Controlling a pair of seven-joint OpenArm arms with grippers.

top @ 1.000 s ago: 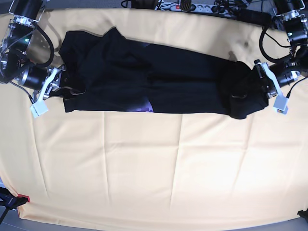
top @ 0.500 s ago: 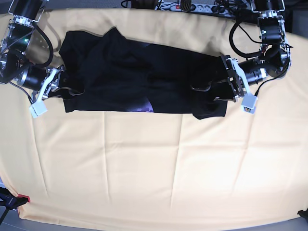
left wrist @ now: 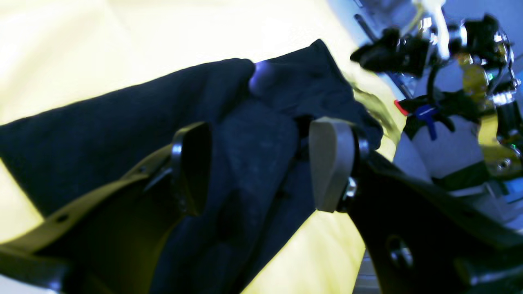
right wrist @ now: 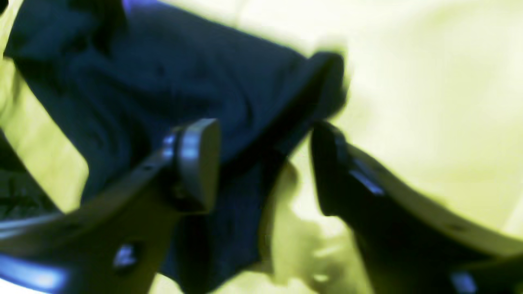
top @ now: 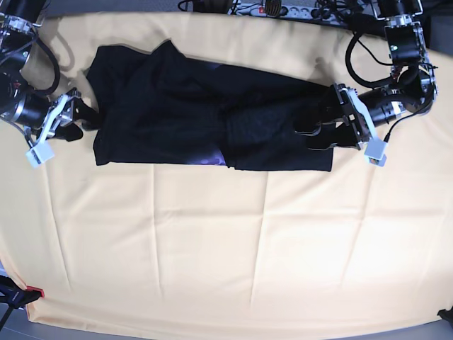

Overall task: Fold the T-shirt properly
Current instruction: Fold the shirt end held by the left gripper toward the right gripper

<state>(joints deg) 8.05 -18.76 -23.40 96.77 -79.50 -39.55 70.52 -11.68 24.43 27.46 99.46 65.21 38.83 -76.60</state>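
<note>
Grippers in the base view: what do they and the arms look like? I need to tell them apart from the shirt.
Both arms are black with silver metal joints and looping black cables. The left gripper and right gripper have dark fingers and a pale grey-white block on the wrist. Close up, the fingers end in flat grey pads.

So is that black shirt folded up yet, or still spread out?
Partly folded. The T-shirt lies as a long narrow band across the yellow cloth, with one end doubled back over the middle.
</note>
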